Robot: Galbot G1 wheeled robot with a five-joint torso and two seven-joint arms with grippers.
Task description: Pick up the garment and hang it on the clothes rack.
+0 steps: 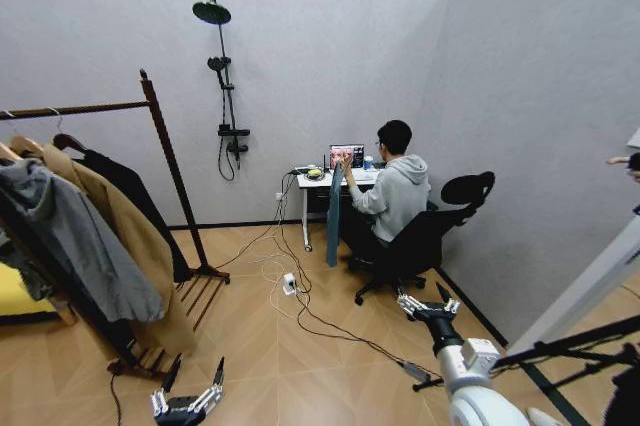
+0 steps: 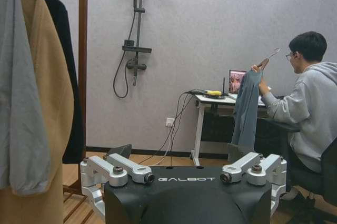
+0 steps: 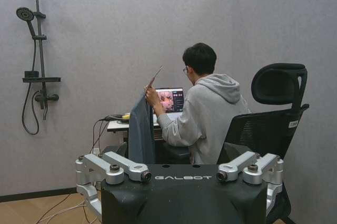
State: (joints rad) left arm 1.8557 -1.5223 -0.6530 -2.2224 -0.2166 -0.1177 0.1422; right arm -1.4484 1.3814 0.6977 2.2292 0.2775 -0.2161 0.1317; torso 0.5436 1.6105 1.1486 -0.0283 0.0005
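The clothes rack [image 1: 168,156] stands at the left, a dark wooden frame with one bar and a slatted base. The black garment [image 1: 128,194] hangs on it by a hanger, nearest the right post, partly hidden behind a tan coat. In the left wrist view the garment [image 2: 64,71] shows between the tan coat and the rack post [image 2: 82,77]. My left gripper [image 1: 197,368] is low near the rack's foot, open and holding nothing [image 2: 181,158]. My right gripper [image 1: 425,298] is open and holding nothing too [image 3: 179,155], well right of the rack.
A tan coat [image 1: 135,236] and a grey hooded top [image 1: 70,236] also hang on the rack. Ahead are a white desk [image 1: 312,184], an office chair [image 1: 435,231] and cables [image 1: 300,296] on the floor. A person's hand holds up a dark teal garment [image 1: 334,216] by the desk.
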